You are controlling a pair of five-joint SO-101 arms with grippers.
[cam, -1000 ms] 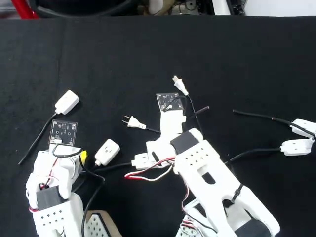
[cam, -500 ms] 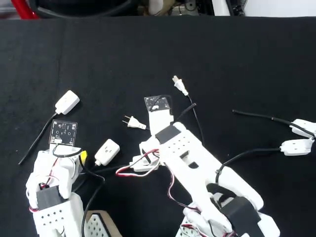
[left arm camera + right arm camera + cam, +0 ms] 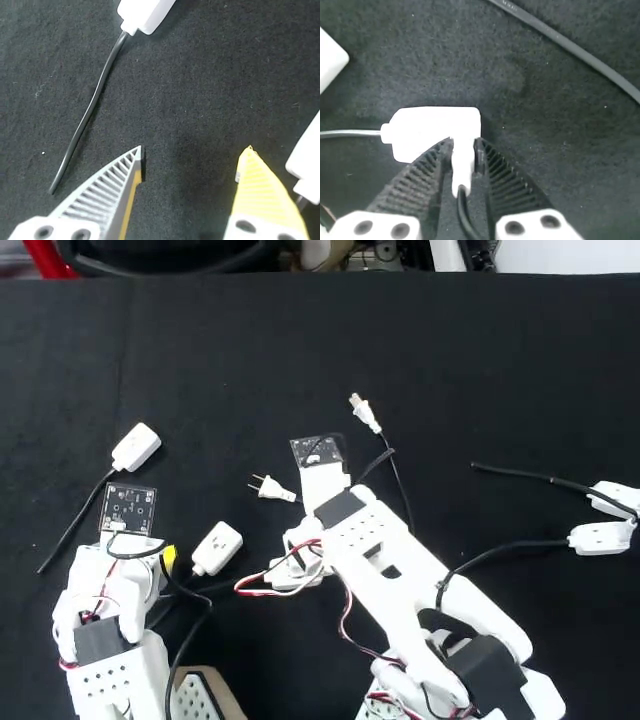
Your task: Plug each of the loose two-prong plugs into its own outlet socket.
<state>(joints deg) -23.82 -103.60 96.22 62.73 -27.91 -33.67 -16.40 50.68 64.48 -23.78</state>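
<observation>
Ribbed right gripper (image 3: 463, 150) pinches white plug (image 3: 462, 169) against rounded socket (image 3: 431, 131) — left gripper (image 3: 192, 159) spread wide.

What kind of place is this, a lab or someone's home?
Likely a robotics lab test bench: a left arm and a right arm on a black-cloth table, a loose plug and socket laid out, and gear behind the table.

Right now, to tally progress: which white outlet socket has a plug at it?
The outlet socket in front of the right gripper, whose held two-prong plug meets it; the other sockets lie alone.
</observation>
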